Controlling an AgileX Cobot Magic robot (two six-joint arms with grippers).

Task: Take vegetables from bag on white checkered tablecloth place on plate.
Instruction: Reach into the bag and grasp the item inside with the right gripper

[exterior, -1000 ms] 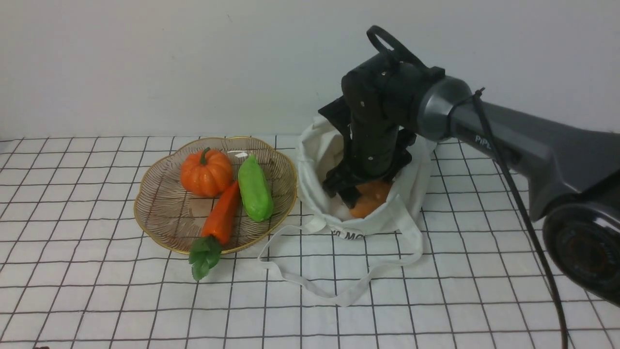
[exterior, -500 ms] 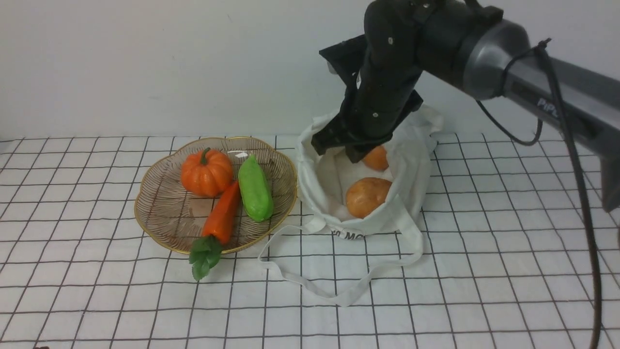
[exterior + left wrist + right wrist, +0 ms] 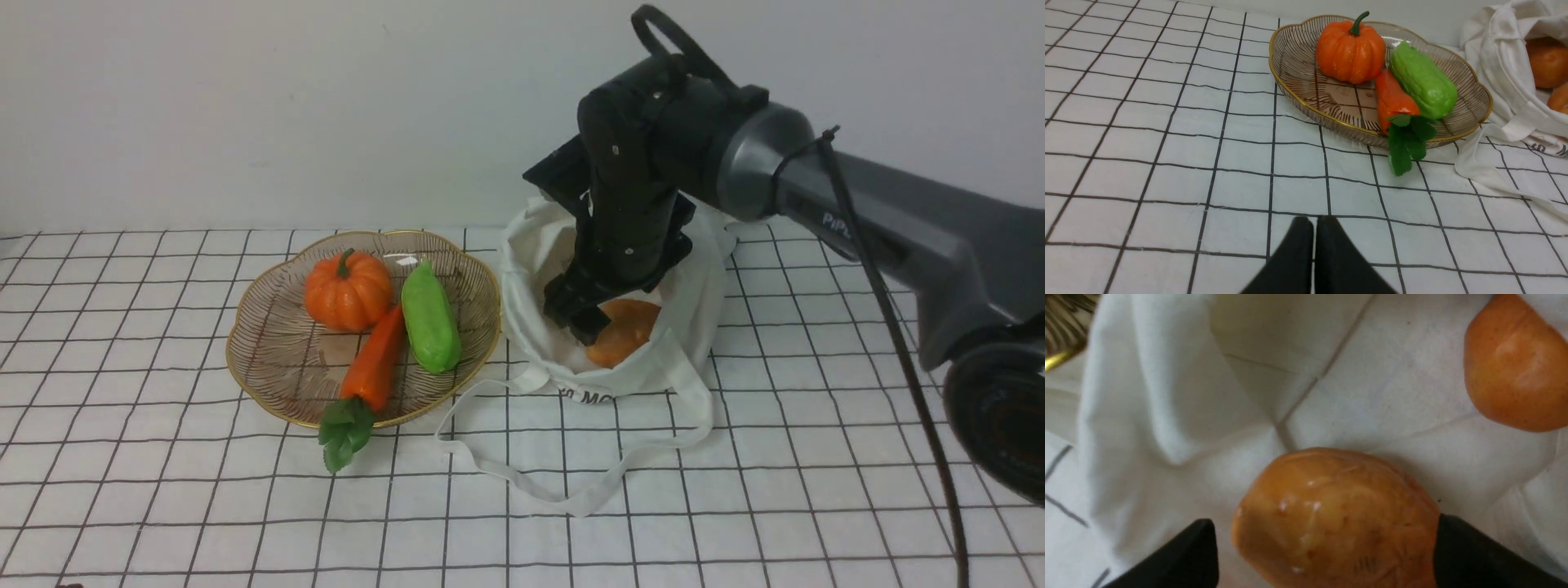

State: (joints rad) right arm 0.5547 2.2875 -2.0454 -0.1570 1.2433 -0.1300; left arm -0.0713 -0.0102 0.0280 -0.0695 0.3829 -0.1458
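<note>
Item one, the right gripper: we record it lowered inside the mouth of the bag, jaws spread and straddling a tan-orange potato. In the right wrist view one finger touches or nearly touches the potato's side and the other stands a little apart from it, so we judge the grasp not yet made. Item two, that potato: it rests on the cloth floor of the bag, near its front wall. Item three, a second potato: also inside the bag, deeper in, apart from the first. Item four, the plate: just beside the bag on the robot's left, holding a pumpkin, a carrot whose leaves overhang the rim, and a green vegetable. Item five, the left gripper: fingers pressed together on nothing, low over the white checkered tablecloth, well apart from the bag with the plate between. Progress, as we judge it: three vegetables delivered, two potatoes in the bag outstanding; closing on the nearer potato, lifting clear of the bag and carrying to the plate remain.
</note>
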